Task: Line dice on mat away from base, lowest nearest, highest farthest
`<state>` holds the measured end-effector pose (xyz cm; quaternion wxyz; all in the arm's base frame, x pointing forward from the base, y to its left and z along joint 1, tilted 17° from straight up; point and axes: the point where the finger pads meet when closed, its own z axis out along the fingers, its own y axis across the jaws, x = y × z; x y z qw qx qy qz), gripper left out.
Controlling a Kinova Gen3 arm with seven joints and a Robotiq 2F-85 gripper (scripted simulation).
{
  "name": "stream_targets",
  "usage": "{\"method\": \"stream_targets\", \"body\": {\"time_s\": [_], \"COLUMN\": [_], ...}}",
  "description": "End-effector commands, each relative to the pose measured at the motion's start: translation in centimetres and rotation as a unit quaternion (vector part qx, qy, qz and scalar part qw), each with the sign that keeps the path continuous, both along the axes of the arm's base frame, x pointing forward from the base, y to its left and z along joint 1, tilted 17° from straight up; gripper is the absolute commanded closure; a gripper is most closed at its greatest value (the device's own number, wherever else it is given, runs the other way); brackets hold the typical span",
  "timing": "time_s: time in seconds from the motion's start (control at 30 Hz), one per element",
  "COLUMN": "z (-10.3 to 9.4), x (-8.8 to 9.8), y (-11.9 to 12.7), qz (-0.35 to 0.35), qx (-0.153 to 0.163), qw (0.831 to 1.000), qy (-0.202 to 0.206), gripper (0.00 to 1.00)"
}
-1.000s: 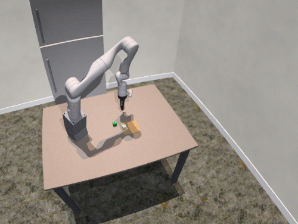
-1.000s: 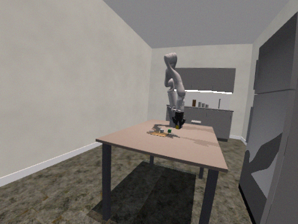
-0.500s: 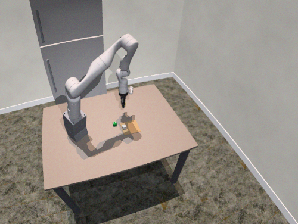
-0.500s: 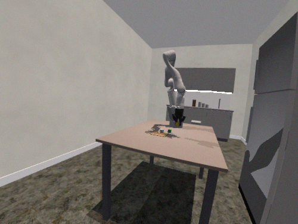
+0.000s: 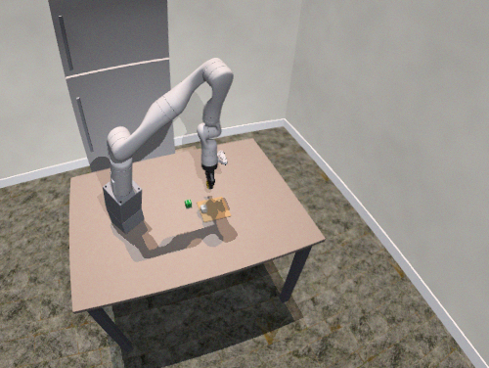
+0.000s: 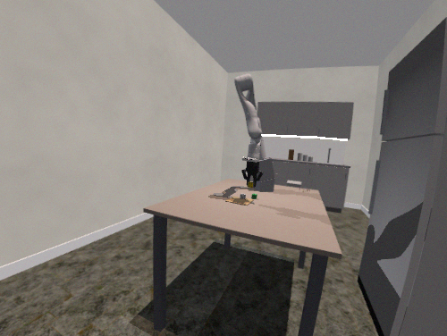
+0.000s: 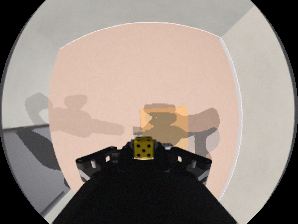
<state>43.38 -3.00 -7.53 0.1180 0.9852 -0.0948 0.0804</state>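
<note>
- Mat [image 5: 215,208]: a small tan square lying flat on the pink table [image 5: 274,230], a little way out from the arm's grey base block [image 5: 131,219].
- The white robot arm [image 5: 166,105] goes up from that block, bends over, and points its claw [image 5: 210,186] straight down, up in the air above the far edge of the mat.
- The claw is partly closed and has a yellow die [image 7: 143,148] pinched between its black fingers. The wrist view shows dark dots on the die, five of them.
- From the side, the yellow die [image 6: 250,184] hangs above the table and touches nothing below it.
- A pale grey die [image 5: 202,208] sits on the mat, at the edge nearest the base block.
- A green die [image 5: 188,203] sits on the bare table just beside the mat, on the side toward the base block. It does not touch the mat.
- The arm's shadow falls across the mat and the table beside it.
- A tall grey fridge [image 5: 112,73] stands behind the table.
</note>
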Motion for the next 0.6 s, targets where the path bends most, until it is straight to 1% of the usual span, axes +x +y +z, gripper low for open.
{"method": "stream_targets", "body": {"time_s": [0.0,0.07,0.13,0.2,0.57], "z": [1.5,1.5,1.8,2.0,2.0], "x": [-0.7,-0.7,-1.1,-1.3,-1.3], "y": [-4.1,-4.1,-5.3,-5.8,-5.9], "qz": [-0.005,-0.005,0.008,0.014,0.015], "qx": [-0.003,-0.003,-0.004,-0.005,-0.005], "qw": [1.000,1.000,1.000,1.000,1.000], "qy": [0.000,0.000,0.005,0.007,0.007], "gripper": [0.74,0.74,0.74,0.74,0.74]}}
